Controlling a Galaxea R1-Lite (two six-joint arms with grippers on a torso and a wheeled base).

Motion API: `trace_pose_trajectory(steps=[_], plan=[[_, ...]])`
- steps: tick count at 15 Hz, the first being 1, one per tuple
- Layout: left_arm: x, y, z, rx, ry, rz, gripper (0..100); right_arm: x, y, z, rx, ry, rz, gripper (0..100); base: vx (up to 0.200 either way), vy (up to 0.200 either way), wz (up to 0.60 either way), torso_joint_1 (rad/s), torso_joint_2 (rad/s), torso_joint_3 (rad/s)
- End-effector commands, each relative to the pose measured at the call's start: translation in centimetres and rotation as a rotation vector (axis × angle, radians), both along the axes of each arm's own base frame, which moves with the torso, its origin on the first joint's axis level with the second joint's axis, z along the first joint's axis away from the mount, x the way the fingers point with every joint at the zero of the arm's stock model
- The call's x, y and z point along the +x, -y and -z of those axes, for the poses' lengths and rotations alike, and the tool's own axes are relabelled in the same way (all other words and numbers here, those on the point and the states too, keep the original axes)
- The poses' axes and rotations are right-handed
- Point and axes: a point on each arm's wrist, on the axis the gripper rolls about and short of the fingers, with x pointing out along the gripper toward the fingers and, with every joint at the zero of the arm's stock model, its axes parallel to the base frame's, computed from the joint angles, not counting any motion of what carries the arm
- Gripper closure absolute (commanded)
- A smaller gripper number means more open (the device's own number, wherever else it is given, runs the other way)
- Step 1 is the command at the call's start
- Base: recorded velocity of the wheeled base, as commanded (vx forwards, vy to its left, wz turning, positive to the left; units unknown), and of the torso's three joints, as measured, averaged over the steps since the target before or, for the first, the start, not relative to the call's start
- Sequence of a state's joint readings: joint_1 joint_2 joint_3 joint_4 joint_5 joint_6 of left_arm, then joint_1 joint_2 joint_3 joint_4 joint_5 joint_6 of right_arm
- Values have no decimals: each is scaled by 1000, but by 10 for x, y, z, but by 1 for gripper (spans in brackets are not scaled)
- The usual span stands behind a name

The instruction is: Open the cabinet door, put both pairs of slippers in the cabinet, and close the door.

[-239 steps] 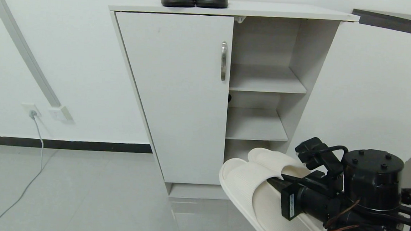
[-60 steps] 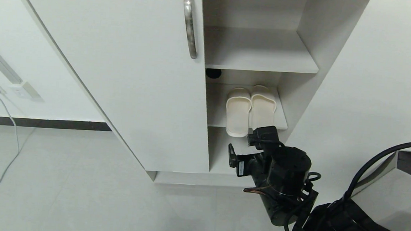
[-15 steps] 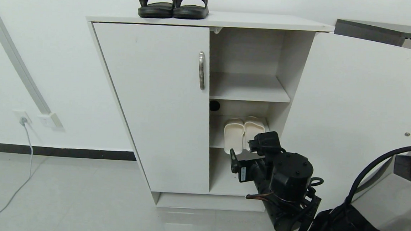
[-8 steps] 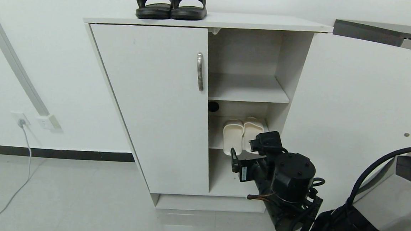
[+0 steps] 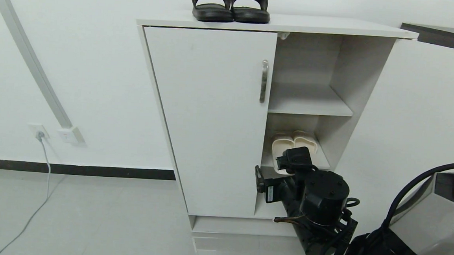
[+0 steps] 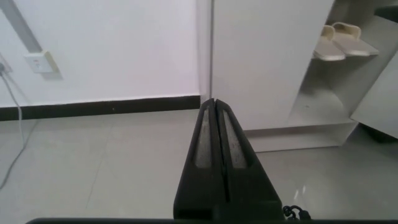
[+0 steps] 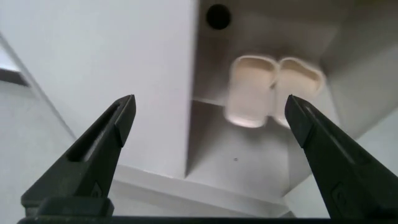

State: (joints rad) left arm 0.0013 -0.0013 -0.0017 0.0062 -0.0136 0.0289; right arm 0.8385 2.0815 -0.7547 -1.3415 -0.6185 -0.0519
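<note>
1. Right gripper [image 7: 210, 102]: jaws spread wide, nothing between them. It hangs just in front of the cabinet [image 5: 335, 31] opening, below the shelf with the white slippers [image 5: 293, 145]. Judgement: wide and empty suits a release already made there.
2. Left gripper [image 6: 214, 109]: jaws pressed together, empty, about as high as the right gripper and well apart from the cabinet front. Judgement: parked out of the way.
3. White slippers: side by side on the cabinet's middle shelf, heels toward the opening, one heel slightly over the edge.
4. Black slippers [image 5: 231, 4]: paired on the cabinet top, above the closed door [image 5: 208, 118]. Judgement: next to fetch; the upper shelf [image 5: 309, 99] looks the natural spot.
5. Open door [image 5: 421, 115]: swung wide to the cabinet's right, giving arm access. Closing comes last.
6. Writing: a small label on the right wrist, too small to read.
</note>
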Motion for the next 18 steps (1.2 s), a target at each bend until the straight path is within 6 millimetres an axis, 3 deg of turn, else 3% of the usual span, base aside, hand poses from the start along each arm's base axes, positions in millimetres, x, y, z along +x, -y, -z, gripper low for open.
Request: trace_pose_trajectory(steps=[1, 7, 18], plan=[[0, 0, 0, 0, -1, 0, 100, 0, 0, 2, -5, -5, -1, 0, 0, 200, 0, 2, -7, -2], [0, 0, 0, 0, -1, 0, 100, 2, 13, 4, -23, 47, -57, 0, 0, 200, 0, 2, 4, 6], [0, 0, 0, 0, -1, 0, 100, 4, 14, 13, -51, 36, -58, 0, 0, 0, 0, 0, 0, 0]])
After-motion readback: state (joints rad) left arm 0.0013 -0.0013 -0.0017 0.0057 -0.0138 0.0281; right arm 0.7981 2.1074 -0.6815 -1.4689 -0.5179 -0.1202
